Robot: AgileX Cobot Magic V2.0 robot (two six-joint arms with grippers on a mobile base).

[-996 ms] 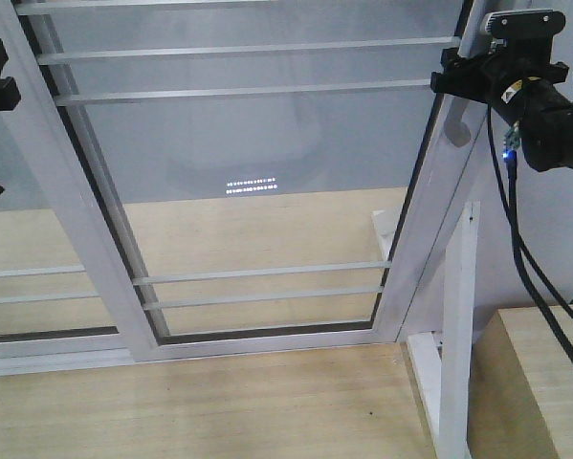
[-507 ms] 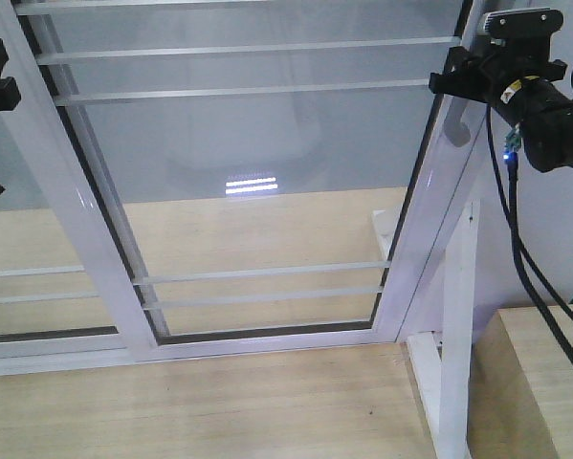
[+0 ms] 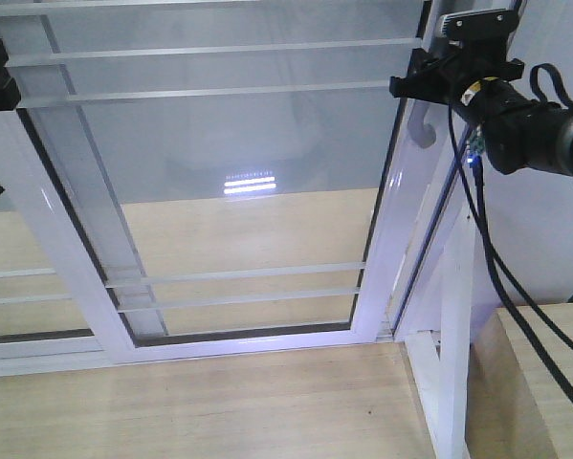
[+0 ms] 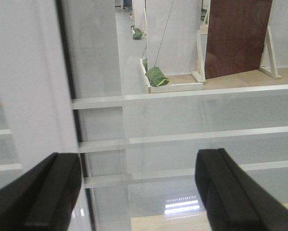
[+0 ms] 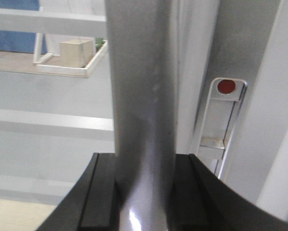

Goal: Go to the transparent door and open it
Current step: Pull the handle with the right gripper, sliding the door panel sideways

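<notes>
The grey curved pull handle (image 5: 141, 86) is clamped by the right end effector (image 5: 144, 192); in the right wrist view both pads are seen pressed against its sides. The transparent door (image 3: 238, 182) fills the middle of the front view. Compared with half a second ago, it has been drawn leftward. Its right stile has been pulled away from the bare white door-frame post (image 3: 452, 325), and a narrow gap has been opened between them down towards the floor (image 3: 267, 402). The slide is therefore judged to be under way, with most of the travel still to be made. The left end effector (image 4: 134, 202) is held spread and empty just before the door, and no part in the pull appears to be taken by it.
</notes>
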